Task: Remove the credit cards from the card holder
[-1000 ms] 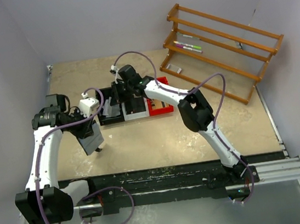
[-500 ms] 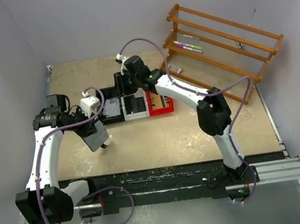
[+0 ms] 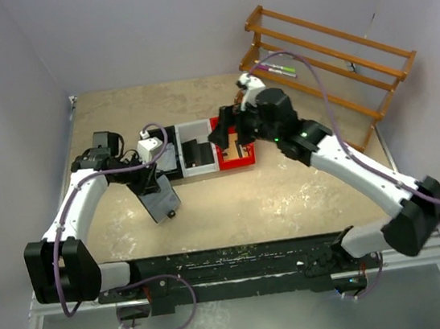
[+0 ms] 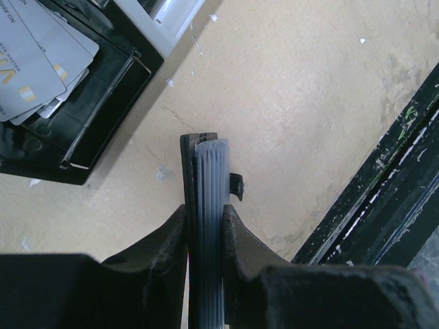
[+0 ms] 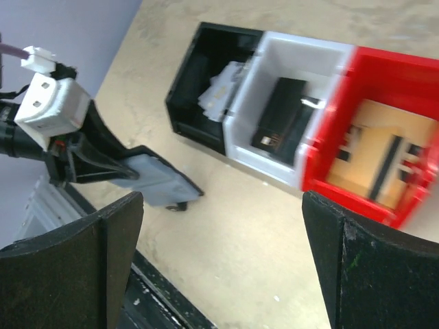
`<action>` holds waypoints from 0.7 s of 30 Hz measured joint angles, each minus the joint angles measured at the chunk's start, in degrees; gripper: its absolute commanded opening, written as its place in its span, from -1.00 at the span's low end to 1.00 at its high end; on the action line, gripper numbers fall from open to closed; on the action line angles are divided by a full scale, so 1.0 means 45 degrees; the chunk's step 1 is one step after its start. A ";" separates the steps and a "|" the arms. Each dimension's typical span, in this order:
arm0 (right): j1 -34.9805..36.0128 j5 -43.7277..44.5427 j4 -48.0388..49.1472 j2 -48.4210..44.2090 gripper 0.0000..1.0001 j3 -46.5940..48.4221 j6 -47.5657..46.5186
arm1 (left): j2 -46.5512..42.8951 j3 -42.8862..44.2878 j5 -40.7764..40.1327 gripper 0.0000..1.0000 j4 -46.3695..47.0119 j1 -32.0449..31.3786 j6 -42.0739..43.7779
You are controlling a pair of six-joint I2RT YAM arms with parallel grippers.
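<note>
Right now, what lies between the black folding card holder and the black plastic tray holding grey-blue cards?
Only bare beige table, from card holder to tray; left wrist view.

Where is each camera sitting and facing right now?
Top external: high behind the robot, looking down on the tan table; left arm and right arm show.
Left wrist: on the left tool, facing down; its fingers clamp the small black folding card holder.
Right wrist: on the right tool, facing the joined black, white and red trays; open fingers frame it.
Both wrist views show the grey-blue plastic credit cards.
</note>
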 measured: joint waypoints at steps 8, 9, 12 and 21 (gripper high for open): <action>-0.1744 0.1069 -0.0748 -0.3604 0.99 -0.2735 0.0034 | -0.0452 -0.0845 -0.1695 -0.16 0.0986 -0.0073 -0.0019; -0.1846 0.1175 -0.0894 -0.3900 0.99 -0.3036 0.0034 | -0.0588 -0.1005 -0.2030 0.00 0.1083 -0.0073 0.0044; -0.1948 0.1515 -0.1409 -0.4541 0.99 -0.3570 0.0039 | -0.0908 -0.1205 -0.2735 0.71 0.1185 -0.0073 0.0248; -0.1948 0.5343 -0.3376 -0.7223 0.99 -0.3793 0.0253 | -0.2667 -0.0359 -0.2458 0.99 0.0957 0.0748 -0.0204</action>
